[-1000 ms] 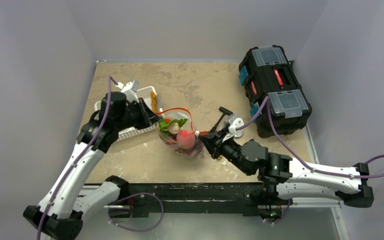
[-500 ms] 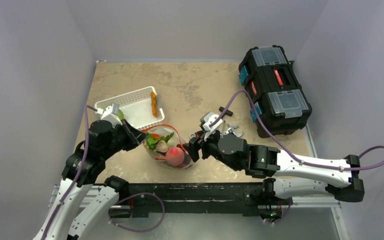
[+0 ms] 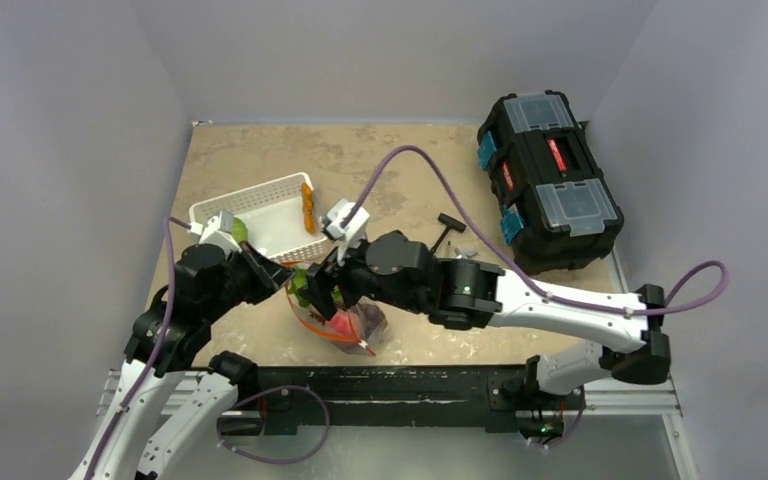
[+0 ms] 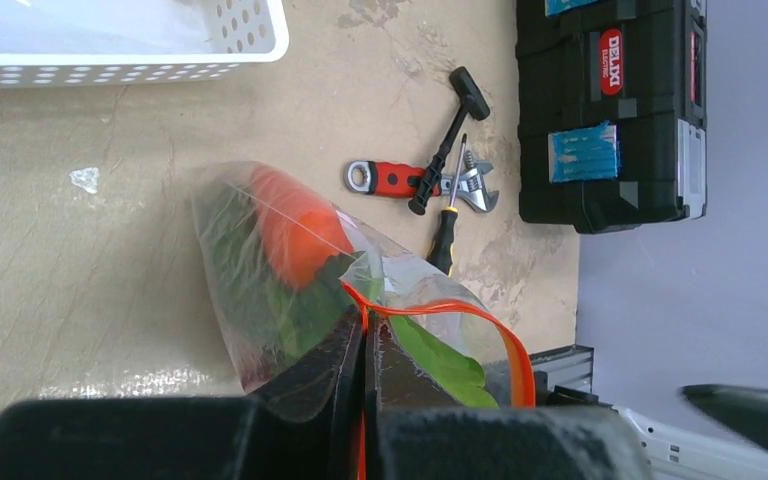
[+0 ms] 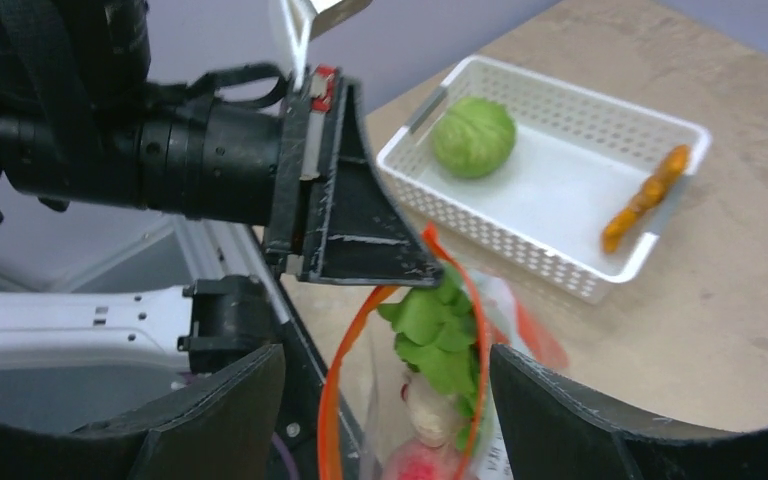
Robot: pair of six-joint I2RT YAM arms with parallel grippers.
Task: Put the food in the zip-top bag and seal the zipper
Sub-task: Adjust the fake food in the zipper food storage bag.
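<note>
Your left gripper (image 4: 365, 345) is clamped on the zipper (image 4: 440, 310) of the zip-top bag (image 4: 250, 250). Your right gripper (image 5: 382, 365) faces the bag's mouth, jaws wide and holding nothing. The right wrist view, not the left, shows green cabbage (image 5: 473, 137) and a small orange piece (image 5: 645, 197) in the white basket (image 5: 520, 250) beyond the bag. The left wrist view alone reads "DELIXI" on the black toolbox (image 4: 610, 110) farther off.

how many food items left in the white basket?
2. The green cabbage sits at the end of the basket nearest the left arm. The small orange piece lies along the opposite end wall. The basket's near wall could hide something small.
</note>
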